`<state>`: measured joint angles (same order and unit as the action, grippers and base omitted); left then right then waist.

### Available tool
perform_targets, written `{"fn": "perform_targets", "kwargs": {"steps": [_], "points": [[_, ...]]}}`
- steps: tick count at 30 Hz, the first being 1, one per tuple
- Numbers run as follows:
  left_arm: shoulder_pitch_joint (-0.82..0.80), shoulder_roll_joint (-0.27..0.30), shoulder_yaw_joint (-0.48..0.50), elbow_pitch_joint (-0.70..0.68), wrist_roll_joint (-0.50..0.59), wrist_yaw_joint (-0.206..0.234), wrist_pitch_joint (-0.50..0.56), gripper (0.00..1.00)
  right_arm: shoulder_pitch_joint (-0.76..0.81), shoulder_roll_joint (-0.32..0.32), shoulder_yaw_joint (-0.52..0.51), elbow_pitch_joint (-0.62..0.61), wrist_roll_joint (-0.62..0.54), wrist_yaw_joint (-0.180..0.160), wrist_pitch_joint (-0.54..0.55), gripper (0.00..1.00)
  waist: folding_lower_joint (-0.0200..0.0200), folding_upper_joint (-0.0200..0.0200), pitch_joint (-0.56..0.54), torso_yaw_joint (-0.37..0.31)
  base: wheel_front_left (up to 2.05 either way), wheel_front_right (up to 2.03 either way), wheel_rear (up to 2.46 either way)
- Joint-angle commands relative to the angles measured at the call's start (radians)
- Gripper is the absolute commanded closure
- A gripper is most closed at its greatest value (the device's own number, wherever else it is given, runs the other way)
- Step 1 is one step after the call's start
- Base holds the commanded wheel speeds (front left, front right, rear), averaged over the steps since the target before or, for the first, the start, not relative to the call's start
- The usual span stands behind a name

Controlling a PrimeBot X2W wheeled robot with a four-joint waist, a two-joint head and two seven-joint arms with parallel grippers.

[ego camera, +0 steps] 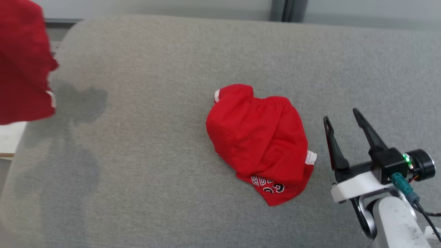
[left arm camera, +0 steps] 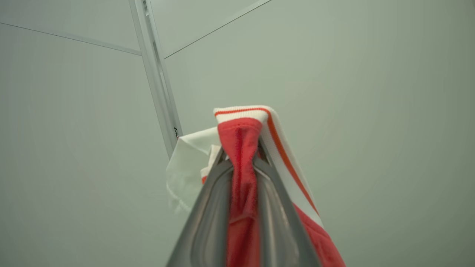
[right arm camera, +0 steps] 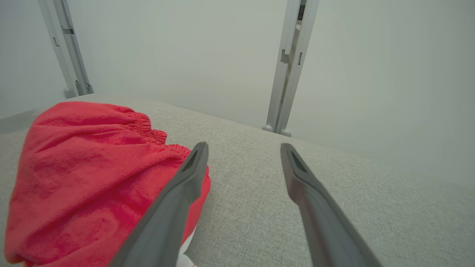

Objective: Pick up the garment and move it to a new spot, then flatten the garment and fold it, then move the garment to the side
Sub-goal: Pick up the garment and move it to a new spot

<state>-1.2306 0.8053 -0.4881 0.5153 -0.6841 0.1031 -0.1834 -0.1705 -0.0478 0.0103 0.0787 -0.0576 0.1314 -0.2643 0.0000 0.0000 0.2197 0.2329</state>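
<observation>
Left hand (left arm camera: 241, 152) is pinching the garment (left arm camera: 240, 129) by its hem, apparently narrowly, risking a slip. Right hand (ego camera: 340, 115) is hovering empty, wide open.

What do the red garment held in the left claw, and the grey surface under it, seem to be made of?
The garment is probably a matte knit jersey, with a fine grainy texture. Its white trim with an orange stripe looks like ribbed knit. The surface seems to be woven upholstery cloth over padding: matte, flecked grey, with rounded corners.
</observation>
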Motion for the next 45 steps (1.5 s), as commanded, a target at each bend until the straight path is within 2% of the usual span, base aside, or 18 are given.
{"fn": "perform_targets", "kwargs": {"steps": [1, 8, 12, 19, 28, 31, 32, 34, 37, 38, 40, 42, 45], "points": [[-0.039, 0.011, 0.011, 0.019, 0.006, 0.005, -0.007, 1.0, -0.029, -0.005, -0.005, -0.014, -0.011, -0.001, 0.0, 0.0, 0.0, 0.0, 0.161, -0.107, 0.0, 0.0, 0.0], [-0.124, 0.018, 0.052, 0.154, -0.007, 0.021, -0.032, 1.0, -0.081, -0.005, -0.047, -0.077, -0.035, -0.001, 0.0, 0.0, 0.0, 0.0, 0.303, -0.146, 0.0, 0.0, 0.0], [-0.125, -0.003, 0.081, 0.225, -0.033, 0.021, -0.055, 1.0, -0.09, -0.004, -0.073, -0.098, -0.049, -0.001, 0.0, 0.0, 0.0, 0.0, 0.36, -0.15, 0.0, 0.0, 0.0], [-0.082, -0.077, 0.089, 0.352, -0.074, -0.017, -0.069, 1.0, -0.103, -0.004, -0.084, -0.116, -0.061, -0.001, 0.0, 0.0, 0.0, 0.0, 0.422, -0.141, 0.0, 0.0, 0.0], [-0.024, -0.165, 0.115, 0.556, -0.167, -0.079, -0.016, 1.0, -0.112, -0.006, -0.077, -0.112, -0.063, -0.002, 0.0, 0.0, 0.0, 0.0, 0.443, -0.146, 0.0, 0.0, 0.0], [-0.001, -0.193, 0.123, 0.605, -0.191, -0.102, -0.006, 0.8, -0.112, -0.007, -0.077, -0.108, -0.059, -0.002, 0.0, 0.0, 0.0, 0.0, 0.442, -0.147, 0.0, 0.0, 0.0], [0.005, -0.205, 0.127, 0.62, -0.204, -0.113, -0.003, 0.64, -0.112, -0.007, -0.077, -0.108, -0.058, -0.002, 0.0, 0.0, 0.0, 0.0, 0.441, -0.147, 0.0, 0.0, 0.0], [0.021, -0.229, 0.132, 0.645, -0.22, -0.136, 0.004, 0.56, -0.114, -0.007, -0.077, -0.106, -0.058, -0.002, 0.0, 0.0, 0.0, 0.0, 0.437, -0.146, 0.0, 0.0, 0.0], [0.048, -0.264, 0.128, 0.677, -0.233, -0.168, 0.019, 0.52, -0.117, -0.006, -0.074, -0.104, -0.056, -0.002, 0.0, 0.0, 0.0, 0.0, 0.426, -0.142, 0.0, 0.0, 0.0], [0.058, -0.275, 0.126, 0.685, -0.237, -0.178, 0.023, 0.32, -0.119, -0.006, -0.071, -0.103, -0.054, -0.002, 0.0, 0.0, 0.0, 0.0, 0.421, -0.141, 0.0, 0.0, 0.0], [0.075, -0.287, 0.109, 0.696, -0.224, -0.188, 0.012, 0.13, -0.123, -0.005, -0.07, -0.102, -0.05, -0.002, 0.0, 0.0, 0.0, 0.0, 0.408, -0.138, 0.0, 0.0, 0.0], [0.101, -0.31, 0.094, 0.706, -0.216, -0.197, 0.003, 0.0, -0.125, -0.005, -0.072, -0.096, -0.046, -0.002, 0.0, 0.0, 0.0, 0.0, 0.39, -0.136, 0.0, 0.0, 0.0], [0.13, -0.334, 0.083, 0.715, -0.215, -0.208, -0.01, 0.0, -0.127, -0.005, -0.074, -0.087, -0.037, -0.002, 0.0, 0.0, 0.0, 0.0, 0.356, -0.131, 0.0, 0.0, 0.0]]}}
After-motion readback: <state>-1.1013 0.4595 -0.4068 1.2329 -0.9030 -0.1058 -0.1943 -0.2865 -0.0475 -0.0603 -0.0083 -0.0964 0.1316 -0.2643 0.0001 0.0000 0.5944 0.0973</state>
